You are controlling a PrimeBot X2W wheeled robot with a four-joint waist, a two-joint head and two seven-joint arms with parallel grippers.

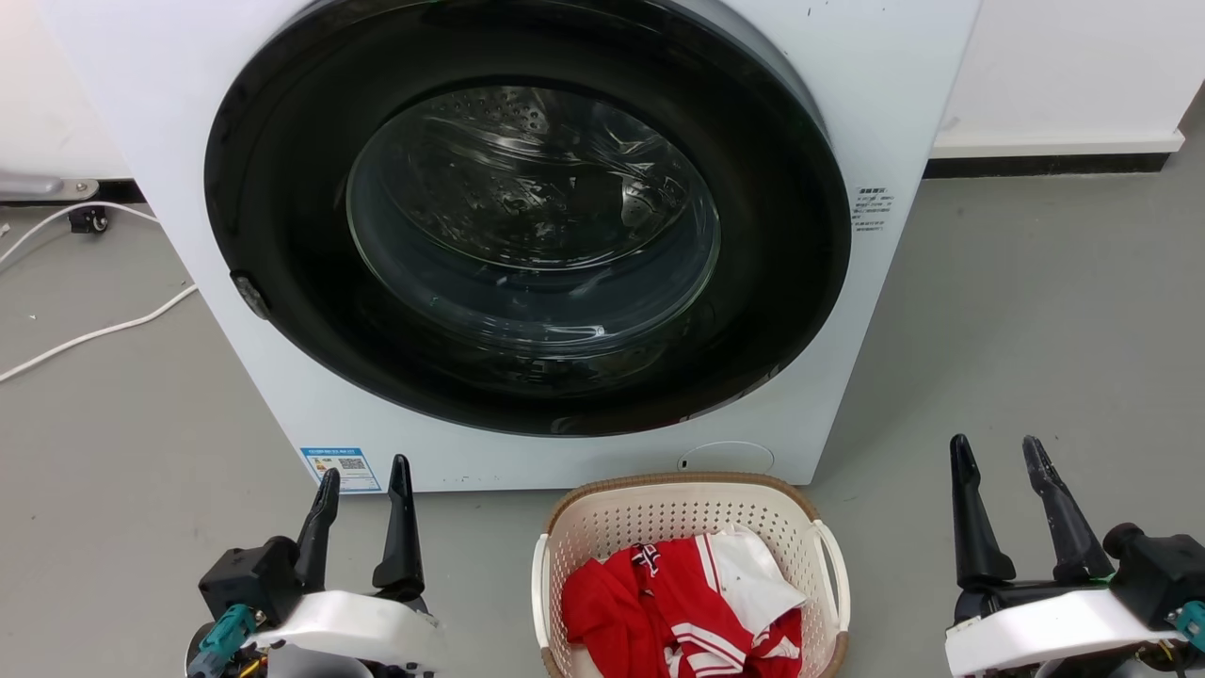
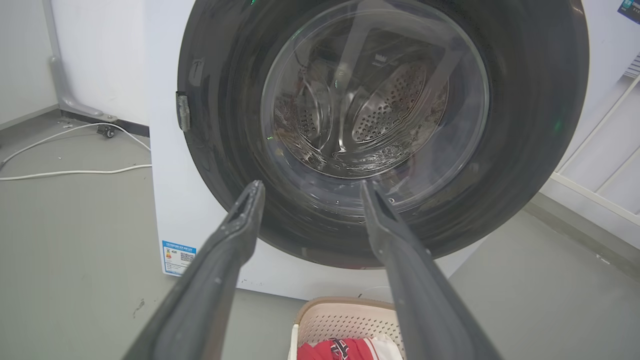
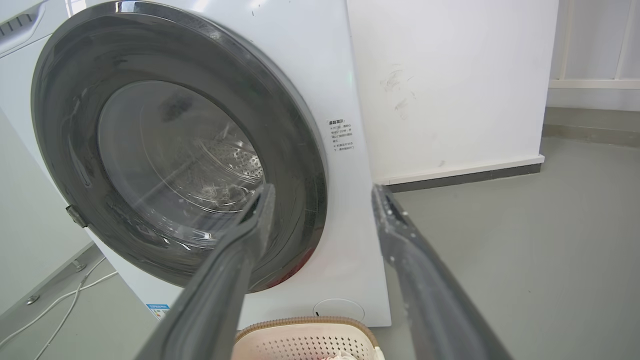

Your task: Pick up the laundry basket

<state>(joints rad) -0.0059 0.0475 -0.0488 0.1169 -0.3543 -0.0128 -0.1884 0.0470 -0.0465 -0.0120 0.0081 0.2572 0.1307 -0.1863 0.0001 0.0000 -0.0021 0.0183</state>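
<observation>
The laundry basket [image 1: 659, 513], cream-white and perforated with a brown rim and white side loop handles, stands on the floor in front of the washing machine, at the bottom centre of the head view. Red and white clothes [image 1: 692, 603] lie inside it. Its far rim also shows low in the left wrist view as the laundry basket [image 2: 345, 315] and in the right wrist view as the laundry basket [image 3: 300, 337]. My left gripper [image 1: 364, 472] is open, left of the basket and apart from it. My right gripper [image 1: 998, 447] is open, to the basket's right, holding nothing.
A white front-loading washing machine [image 1: 847, 141] with a shut dark round door [image 1: 527, 217] rises right behind the basket. White cables [image 1: 94, 330] run across the grey floor at the left. A white wall with a skirting board [image 1: 1054, 155] stands at the back right.
</observation>
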